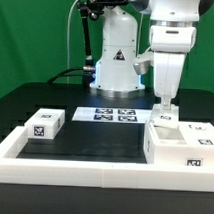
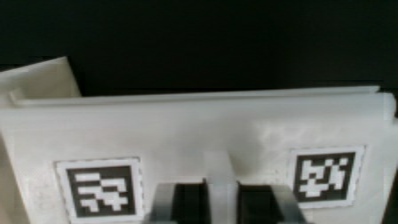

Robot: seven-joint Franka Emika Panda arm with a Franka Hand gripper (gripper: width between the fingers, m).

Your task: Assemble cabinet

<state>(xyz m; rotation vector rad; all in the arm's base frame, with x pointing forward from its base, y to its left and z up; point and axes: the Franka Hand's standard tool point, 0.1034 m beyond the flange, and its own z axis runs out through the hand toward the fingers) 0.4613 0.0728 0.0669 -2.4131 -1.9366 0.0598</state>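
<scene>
The cabinet [image 1: 180, 144], a matte white box body with black-and-white tags, stands at the exterior view's right, inside the low frame. My gripper [image 1: 166, 105] comes straight down onto its far left corner, where a small tagged white panel [image 1: 165, 116] stands up. In the wrist view the cabinet's white face [image 2: 214, 120] fills the lower part of the picture with two tags [image 2: 100, 187]. My gripper [image 2: 226, 205] has its dark fingers [image 2: 187, 205] nearly together, with the panel's thin white edge between them. A separate white tagged block [image 1: 44, 125] lies at the exterior view's left.
The marker board [image 1: 117, 115] lies flat behind the parts, in front of the robot base [image 1: 116, 70]. The low white border frame [image 1: 93, 175] runs round the work area. The table surface is black.
</scene>
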